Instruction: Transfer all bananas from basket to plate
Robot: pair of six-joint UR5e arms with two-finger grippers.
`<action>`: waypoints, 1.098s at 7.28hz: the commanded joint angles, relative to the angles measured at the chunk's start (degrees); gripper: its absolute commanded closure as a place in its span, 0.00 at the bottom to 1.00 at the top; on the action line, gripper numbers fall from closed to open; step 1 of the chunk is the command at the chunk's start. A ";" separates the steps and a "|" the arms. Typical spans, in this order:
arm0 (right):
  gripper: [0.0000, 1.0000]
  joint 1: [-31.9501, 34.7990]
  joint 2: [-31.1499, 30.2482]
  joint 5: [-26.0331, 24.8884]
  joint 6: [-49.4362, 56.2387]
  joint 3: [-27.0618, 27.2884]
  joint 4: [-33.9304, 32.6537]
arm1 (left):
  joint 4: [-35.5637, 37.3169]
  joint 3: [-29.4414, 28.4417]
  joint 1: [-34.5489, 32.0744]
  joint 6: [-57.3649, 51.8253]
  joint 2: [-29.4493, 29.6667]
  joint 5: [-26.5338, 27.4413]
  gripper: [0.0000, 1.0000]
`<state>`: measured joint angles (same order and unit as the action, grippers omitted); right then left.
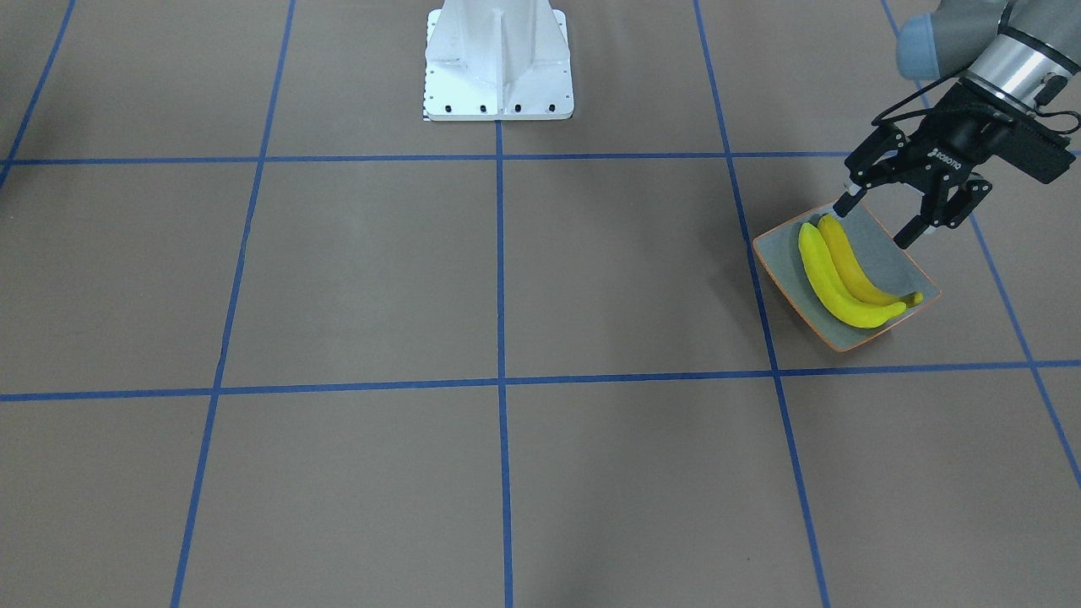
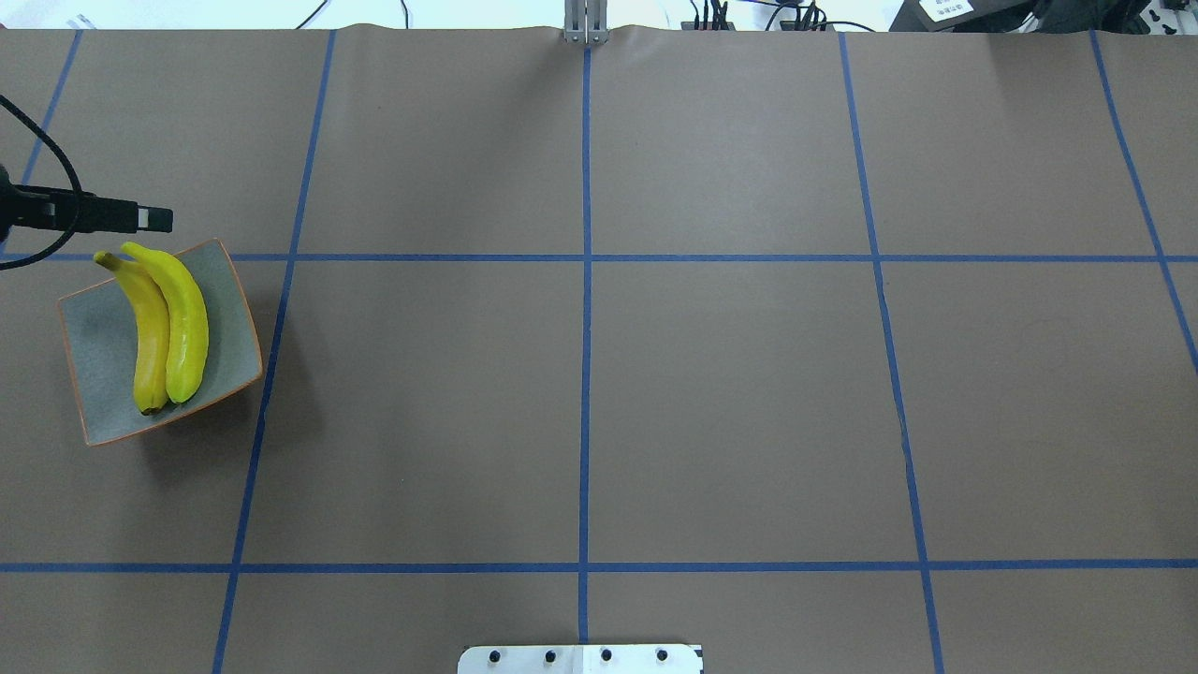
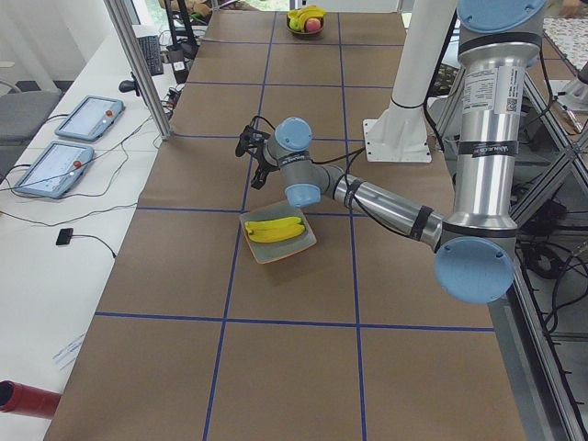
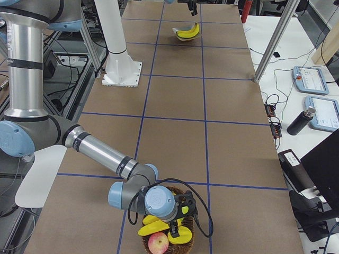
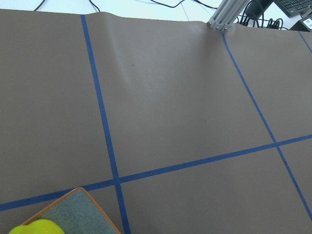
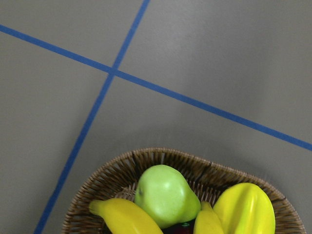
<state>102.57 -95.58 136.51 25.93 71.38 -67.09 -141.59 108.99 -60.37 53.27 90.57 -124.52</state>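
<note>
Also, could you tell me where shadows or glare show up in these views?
Overhead exterior: the plate throws a soft shadow toward lower right, the bananas carry glossy streaks, and the background beyond the table is blown out white. Right wrist-mounted: a soft shadow fringes the wicker basket; the green pear shows a mild highlight.

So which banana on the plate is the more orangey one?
The golden banana, on the overhead view's left, next to the bare grey part of the plate. The other banana is paler, lemon yellow.
</note>
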 commanded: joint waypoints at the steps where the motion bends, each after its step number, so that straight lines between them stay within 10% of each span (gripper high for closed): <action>1: 0.03 0.00 -0.40 -0.01 -3.59 -2.55 1.69 | 0.00 -0.01 0.08 -0.01 0.75 0.07 0.01; 8: 0.25 -2.81 -0.39 -3.08 -3.60 -4.58 4.86 | 0.00 -0.18 0.43 -0.01 1.98 0.16 0.01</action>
<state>100.46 -95.88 134.86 22.32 66.84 -62.73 -141.59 108.82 -59.95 53.26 92.42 -124.38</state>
